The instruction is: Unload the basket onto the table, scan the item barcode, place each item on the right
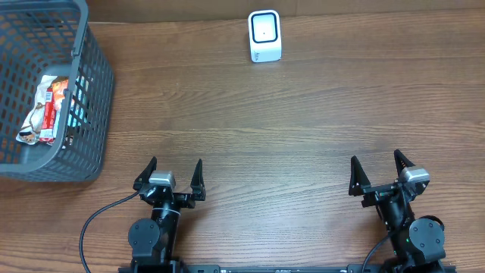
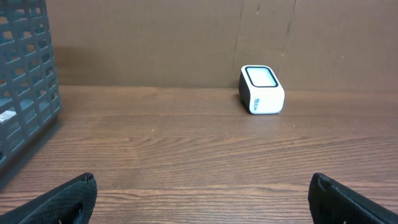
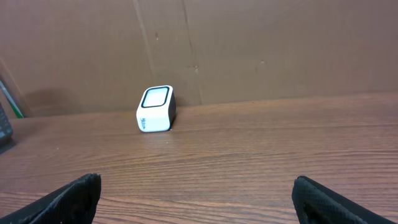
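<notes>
- Table [image 1: 288, 129]: flat brown wood-grain top, matte. A brown cardboard wall [image 2: 155, 43] stands behind it at 12 o'clock.
- Basket [image 1: 95, 98]: dark grey plastic grid at 10 o'clock, cut off by the top and left edges of the overhead view.
- Item [image 1: 45, 114]: crinkled white-and-red packet lying inside the basket, well apart from both grippers.
- Scanner [image 1: 264, 36]: small white box with rounded corners and a dark-rimmed window, upright at 12 o'clock near the far edge.
- Bare wood runs from the basket's side round to 3 o'clock, between scanner and arms.
- Left gripper [image 1: 175, 164] at 7 o'clock, right gripper [image 1: 376, 158] at 5. Fingers of both are spread wide, holding nothing, black tips aimed at 12.
- Black cable [image 1: 95, 224] loops at 7 o'clock beside the left arm.
</notes>
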`<control>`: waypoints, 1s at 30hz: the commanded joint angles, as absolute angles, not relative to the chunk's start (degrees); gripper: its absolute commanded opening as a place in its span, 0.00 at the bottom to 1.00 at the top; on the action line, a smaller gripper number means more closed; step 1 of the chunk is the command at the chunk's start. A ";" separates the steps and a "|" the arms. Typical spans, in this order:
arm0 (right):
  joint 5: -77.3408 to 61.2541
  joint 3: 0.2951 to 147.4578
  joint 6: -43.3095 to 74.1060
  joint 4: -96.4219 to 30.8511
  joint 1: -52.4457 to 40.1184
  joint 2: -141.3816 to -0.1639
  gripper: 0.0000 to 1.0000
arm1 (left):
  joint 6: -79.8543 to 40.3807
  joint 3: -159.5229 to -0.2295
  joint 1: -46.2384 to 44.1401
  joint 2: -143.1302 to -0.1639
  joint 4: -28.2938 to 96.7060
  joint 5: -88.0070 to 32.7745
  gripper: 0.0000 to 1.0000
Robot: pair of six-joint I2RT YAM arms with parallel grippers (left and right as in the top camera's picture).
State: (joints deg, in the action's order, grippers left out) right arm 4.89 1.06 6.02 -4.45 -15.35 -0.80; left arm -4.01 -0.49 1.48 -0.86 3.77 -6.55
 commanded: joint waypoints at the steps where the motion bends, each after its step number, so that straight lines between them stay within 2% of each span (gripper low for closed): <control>1: 4.99 0.45 6.20 -4.27 -15.03 -0.45 1.00 | -2.74 -0.27 1.08 -0.25 3.90 -5.76 1.00; 16: 4.99 0.45 6.20 -4.25 -15.03 -0.45 1.00 | -2.76 -0.27 1.08 -0.25 2.85 -5.80 1.00; 26: 4.99 0.45 6.20 -4.25 -15.03 -0.45 1.00 | -6.13 -0.40 1.08 -0.25 3.49 -11.31 1.00; 30: 4.99 0.45 6.20 -4.25 -15.03 -0.45 1.00 | -6.33 -4.45 1.08 -0.27 10.66 -16.12 1.00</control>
